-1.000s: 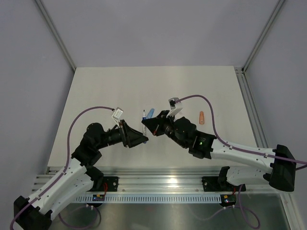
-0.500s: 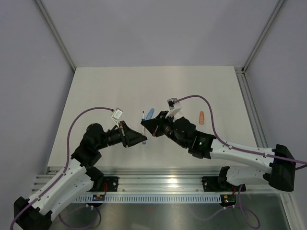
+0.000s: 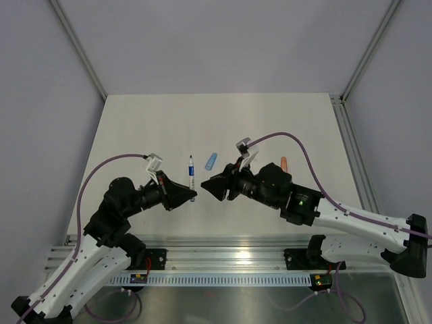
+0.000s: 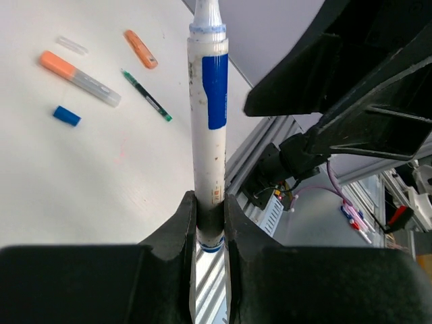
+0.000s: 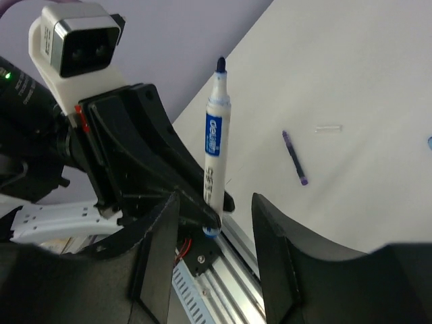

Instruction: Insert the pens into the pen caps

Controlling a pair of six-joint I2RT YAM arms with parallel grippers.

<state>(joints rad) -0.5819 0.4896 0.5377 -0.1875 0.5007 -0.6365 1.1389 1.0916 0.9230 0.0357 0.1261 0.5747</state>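
Observation:
A white pen (image 4: 208,121) with a blue label stands up from my left gripper (image 4: 209,216), which is shut on its lower barrel. From above, that pen (image 3: 191,172) points away from the arms, and the left gripper (image 3: 192,196) faces my right gripper (image 3: 206,184). The right gripper (image 5: 216,202) is open, its fingertips short of the pen (image 5: 214,155) and not touching it. On the table lie an orange-ended clear pen (image 4: 77,74), a green-tipped thin pen (image 4: 146,95), a purple thin pen (image 5: 294,157), and orange (image 4: 140,48), blue (image 4: 67,115) and clear (image 4: 71,44) caps.
A light blue cap (image 3: 211,160) lies just beyond the grippers and an orange piece (image 3: 284,165) lies to the right. The metal rail (image 3: 229,253) runs along the table's near edge, under both arms.
The left gripper shut on the white pen and the right gripper let it go and opened. The left arm drew back to the left with the pen; the right backed off slightly.

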